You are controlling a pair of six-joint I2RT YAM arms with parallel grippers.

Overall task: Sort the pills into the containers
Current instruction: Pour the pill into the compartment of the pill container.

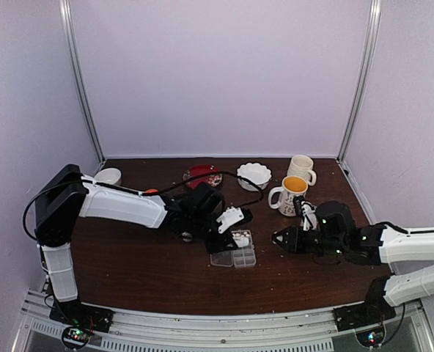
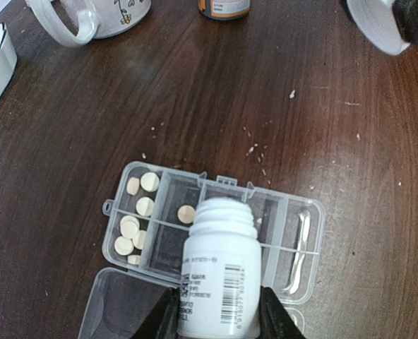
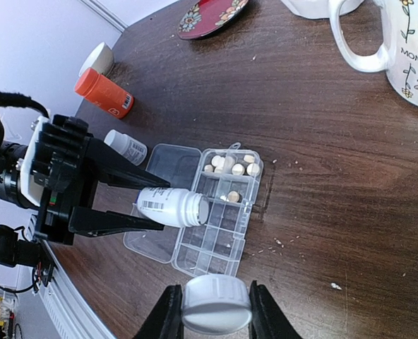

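Dark brown wood forms the surface (image 1: 129, 271), closed in by pale lilac panels. Just toward 6 o'clock of its centre the clear, flat, rectangular plastic pill box (image 2: 297, 233) is laid with its hinged lid folded open.

In the left wrist view, small round cream pills (image 2: 150, 181) are seen only at the box's 9 o'clock end. About three are counted in the end cell of the far row and about four in the end cell of the near row. A single one is seen in the next cell of the far row. The cells toward 3 o'clock appear bare, apart from those hidden under the bottle's neck.

A small white plastic bottle with a barcode label (image 2: 219, 282) is clamped by the jaws of the left arm (image 1: 122, 207). It is tipped with its open mouth over the box's middle cells. Its round white cap (image 3: 216, 302) is pinched between the jaws of the right arm (image 1: 415, 246), held low at the box's 3 o'clock in the top view.

Sorting is judged to be early to midway, with two or three cells served and most unfilled. Whether pills are left inside the bottle cannot be told. An orange bottle (image 3: 103, 92) and a second small white bottle (image 3: 128, 146) are stood beyond the lid (possibly further stock). Pale crumbs are scattered near the box.
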